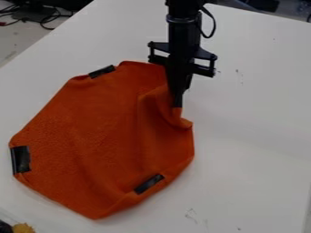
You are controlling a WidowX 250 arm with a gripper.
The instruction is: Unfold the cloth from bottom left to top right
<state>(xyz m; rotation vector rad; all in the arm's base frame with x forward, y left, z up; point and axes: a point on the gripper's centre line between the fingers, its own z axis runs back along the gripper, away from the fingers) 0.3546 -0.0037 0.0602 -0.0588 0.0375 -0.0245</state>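
At the near left corner, a fuzzy yellow-brown thing (24, 228) is sitting beside a dark round object (5, 227), both well apart from the cloth (91, 141). The orange cloth is lying mostly spread on the white surface (249, 182), its near corner pointing toward the bottom edge. One black strip (148, 183) is marking its near right side, another (21, 159) its left side, and a third (101, 71) its far left side; no lettering is standing out on any of them. Farther up, on the right side of the cloth, the fabric is bunching into raised folds at the gripper (177, 104), whose fingers are pointing down and pinching the edge, as far as the gathered fabric is showing. The unfolding is looking well along, with this upper right part needing to be laid out. Doing it well is calling for a firm pinch, a slight lift and a slow, low pull toward the top right, lowering the corner before letting go; pulling too hard is risking dragging the whole cloth. The black arm (183, 27) is hanging over the far side, and beyond the surface dark cables (43, 19) are lying at the upper left.
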